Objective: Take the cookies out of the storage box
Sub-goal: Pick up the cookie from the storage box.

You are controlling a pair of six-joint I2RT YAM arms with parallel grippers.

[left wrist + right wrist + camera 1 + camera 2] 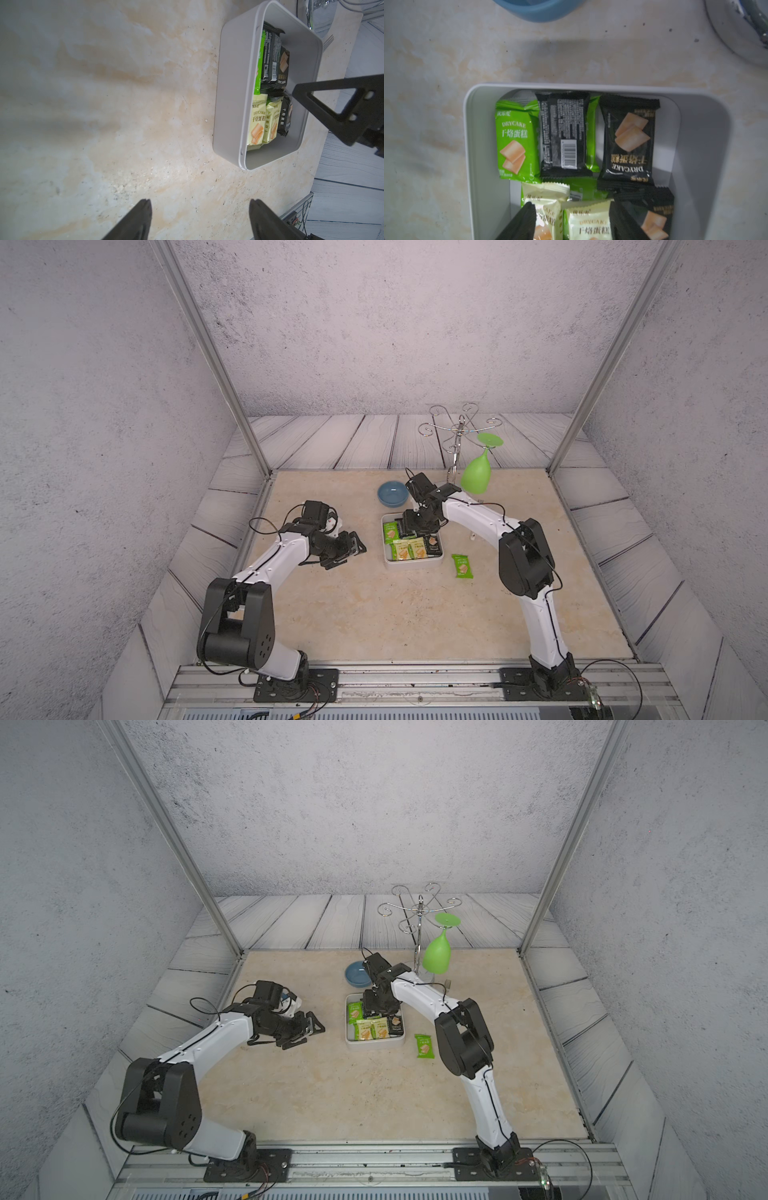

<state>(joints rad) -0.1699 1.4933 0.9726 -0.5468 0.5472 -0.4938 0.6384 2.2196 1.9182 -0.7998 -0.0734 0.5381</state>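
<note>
The storage box [413,563] [376,1045] is a low white tray in mid-table, holding several cookies [409,549] in green, black and cream packets. In the right wrist view a green packet [517,137] and a black packet [627,141] lie at its far end. My right gripper [415,529] [572,205] points down into the box, open, its jaws either side of two cream packets [587,224]. One green cookie packet [462,565] [424,1046] lies on the table right of the box. My left gripper [351,556] [200,200] hovers open over bare table left of the box [232,83].
A blue bowl [392,493] [537,10] stands just behind the box. Behind and to the right, a wire glass rack [457,431] holds an upturned green glass [476,475]. A fork lies near the rack's base. Metal frame posts stand at the back corners.
</note>
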